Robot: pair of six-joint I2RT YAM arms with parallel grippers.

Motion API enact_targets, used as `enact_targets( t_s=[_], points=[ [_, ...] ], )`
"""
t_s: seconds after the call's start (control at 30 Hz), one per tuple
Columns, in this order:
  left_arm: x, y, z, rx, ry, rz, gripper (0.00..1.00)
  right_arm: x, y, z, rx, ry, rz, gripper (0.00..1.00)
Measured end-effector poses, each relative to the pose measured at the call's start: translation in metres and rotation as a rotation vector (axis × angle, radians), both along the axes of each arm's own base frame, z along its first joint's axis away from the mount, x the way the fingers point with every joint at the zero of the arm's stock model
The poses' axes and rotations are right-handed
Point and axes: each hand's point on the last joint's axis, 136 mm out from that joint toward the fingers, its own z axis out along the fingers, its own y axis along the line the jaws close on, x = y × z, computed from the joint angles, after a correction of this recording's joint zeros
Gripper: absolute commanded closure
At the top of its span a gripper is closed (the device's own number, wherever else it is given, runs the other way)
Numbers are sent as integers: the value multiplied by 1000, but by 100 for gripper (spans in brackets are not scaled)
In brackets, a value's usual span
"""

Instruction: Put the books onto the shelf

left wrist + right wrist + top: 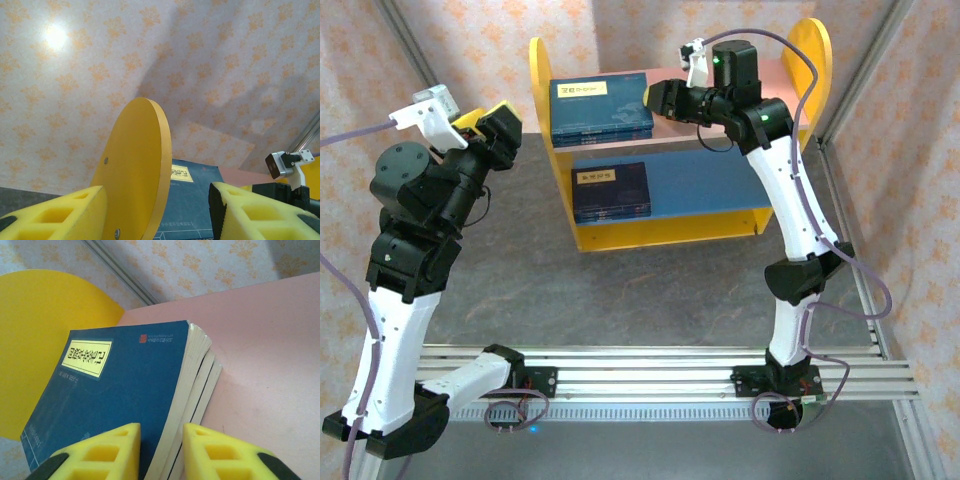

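Observation:
The shelf (542,75) stands at the back of the table, with yellow side panels, a pink upper board (775,85) and a blue lower board (710,185). Three navy books (600,105) lie stacked flat at the left of the pink board, and more books (610,190) lie on the blue board. My right gripper (660,97) hovers at the upper stack's right edge. In the right wrist view its jaws (161,432) stand narrowly apart, one finger over the top book's cover (125,385), the other over the pink board (270,365). My left gripper (492,122) is open and empty, left of the shelf.
In the left wrist view the shelf's yellow left panel (135,165) rises between the open fingers of my left gripper (157,200), with a book (192,200) behind it. A patterned wall backs the shelf. A metal frame post (855,70) stands at the right.

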Motion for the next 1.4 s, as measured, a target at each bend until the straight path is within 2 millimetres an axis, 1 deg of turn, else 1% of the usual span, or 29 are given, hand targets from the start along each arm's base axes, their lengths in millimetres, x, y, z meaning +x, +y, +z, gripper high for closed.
enact_targets(
  t_s=[0.27, 0.83, 1.1, 1.17, 1.4],
  points=[
    [-1, 0, 1, -1, -2, 0, 46, -2, 2, 0, -2, -7, 18, 78],
    [-1, 0, 1, -1, -2, 0, 46, -5, 6, 1, -7, -17, 35, 79],
    [-1, 0, 0, 0, -1, 0, 45, -5, 6, 0, -12, -21, 40, 73],
    [-1, 1, 0, 0, -1, 2, 45, -6, 7, -1, -11, -20, 42, 69],
    [-2, 4, -3, 11, 8, 23, 44, -6, 8, 0, -17, -31, 44, 64]
  ],
)
